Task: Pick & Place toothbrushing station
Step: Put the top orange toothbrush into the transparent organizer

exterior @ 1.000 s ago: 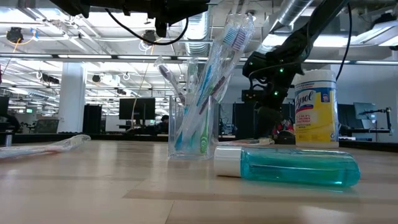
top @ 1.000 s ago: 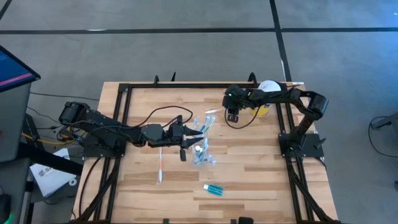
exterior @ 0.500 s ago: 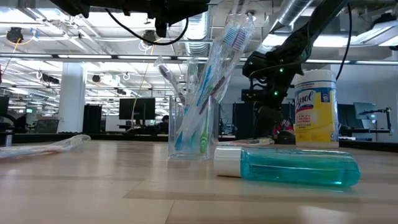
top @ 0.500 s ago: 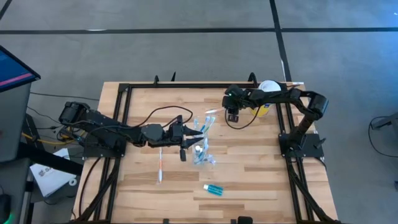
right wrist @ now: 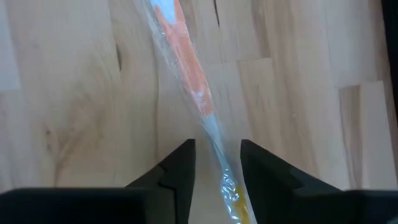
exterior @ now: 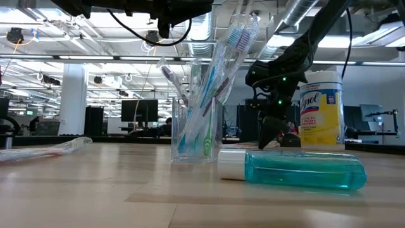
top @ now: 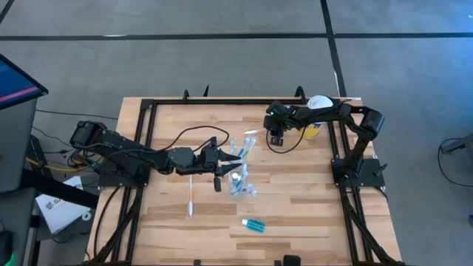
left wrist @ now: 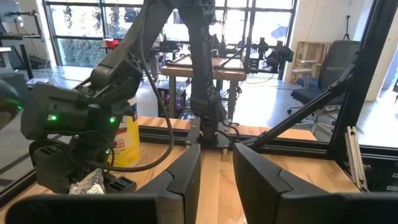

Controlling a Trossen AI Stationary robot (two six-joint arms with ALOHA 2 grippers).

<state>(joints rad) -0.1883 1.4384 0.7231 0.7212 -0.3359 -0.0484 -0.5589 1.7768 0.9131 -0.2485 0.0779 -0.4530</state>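
A small clear tumbler (exterior: pixel 193 130) stands upright on the table's middle (top: pixel 238 179), with several toothbrushes (exterior: pixel 221 69) leaning in it. A blue white-capped tube (exterior: pixel 294 170) lies on its side toward the near edge (top: pixel 253 224). An orange toothbrush in a clear wrapper (right wrist: pixel 186 56) lies flat on the wood toward the far edge. My right gripper (right wrist: pixel 217 168) is open and points down over it (top: pixel 275 139), one finger on each side of the wrapper. My left gripper (top: pixel 233 157) is open high above the tumbler, and nothing shows between its fingers (left wrist: pixel 216 180).
A yellow container with a white lid (exterior: pixel 321 111) stands just right of my right gripper (top: pixel 314 125). Another wrapped toothbrush (top: pixel 190 198) lies on the table left of the tumbler. A black frame (top: pixel 148 111) runs along the table's far and side edges.
My right gripper has gone down toward the table, over the wrapped orange toothbrush.
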